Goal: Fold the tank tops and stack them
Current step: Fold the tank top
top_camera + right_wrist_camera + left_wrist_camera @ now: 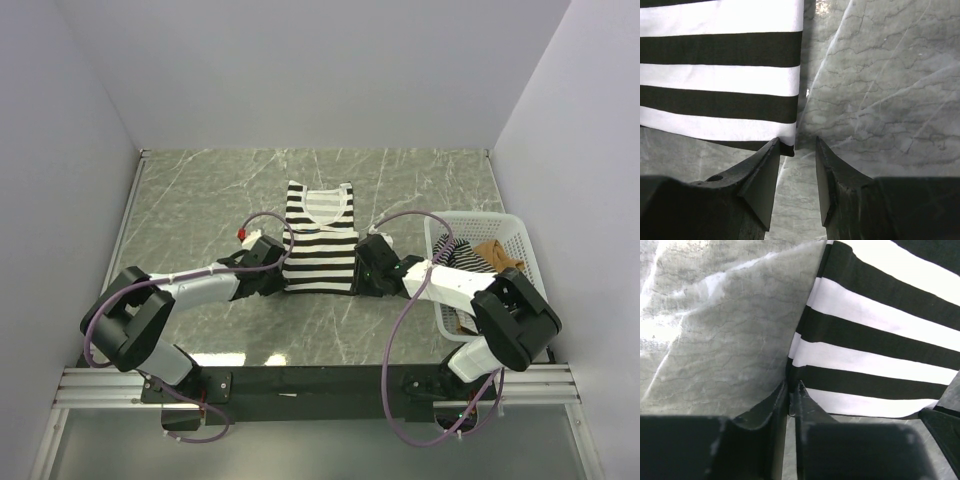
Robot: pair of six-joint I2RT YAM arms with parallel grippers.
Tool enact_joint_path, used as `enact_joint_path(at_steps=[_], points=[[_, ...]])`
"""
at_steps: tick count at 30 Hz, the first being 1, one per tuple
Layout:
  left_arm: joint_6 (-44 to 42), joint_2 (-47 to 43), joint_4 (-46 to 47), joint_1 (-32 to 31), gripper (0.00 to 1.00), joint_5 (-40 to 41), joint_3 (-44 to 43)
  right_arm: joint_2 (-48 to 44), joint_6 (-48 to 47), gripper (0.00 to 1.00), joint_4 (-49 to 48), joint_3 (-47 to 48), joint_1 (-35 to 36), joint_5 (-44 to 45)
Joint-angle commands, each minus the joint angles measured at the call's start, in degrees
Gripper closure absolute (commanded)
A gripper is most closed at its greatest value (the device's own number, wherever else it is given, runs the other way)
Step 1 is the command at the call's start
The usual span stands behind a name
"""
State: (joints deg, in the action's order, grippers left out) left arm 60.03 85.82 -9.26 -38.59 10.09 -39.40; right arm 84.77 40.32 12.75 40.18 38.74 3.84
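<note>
From above, the wide-striped tank top (320,255) lies flat on the table (200,200), first fold done and the next about to start I'd say, and the basket (478,219) at right holds the thin-striped top (458,252) and tan top (497,252). Left wrist: left end effector (792,385) shows a mere slit at the folded edge's corner, grip on cloth unclear. Right wrist: right end effector (796,142) straddles the other corner half-wide; it must close, then both carry the folded edge toward the neckline.
</note>
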Motion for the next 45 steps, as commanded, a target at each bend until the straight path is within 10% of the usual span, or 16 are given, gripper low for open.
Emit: enact_joint_path(at_steps=[1, 14, 24, 45], points=[[0.0, 1.63, -4.02, -0.61, 0.89, 0.37, 2.83, 1.62, 1.17, 0.58, 1.4, -1.86, 0.9, 0.73], [0.0, 1.28, -2.26, -2.37, 0.99, -1.03, 3.62, 2.94, 2.4, 0.71, 0.43, -1.25, 2.39, 0.73], [-1.05, -1.0, -2.87, -2.72, 0.99, -2.61, 4.24, 0.31, 2.22, 1.0, 2.1, -3.18, 2.3, 2.49], [13.43, -21.65, -18.07, -19.59, 1.0, -0.95, 7.85, -25.79, 11.01, 1.0, 17.74, -8.72, 17.86, 3.02]])
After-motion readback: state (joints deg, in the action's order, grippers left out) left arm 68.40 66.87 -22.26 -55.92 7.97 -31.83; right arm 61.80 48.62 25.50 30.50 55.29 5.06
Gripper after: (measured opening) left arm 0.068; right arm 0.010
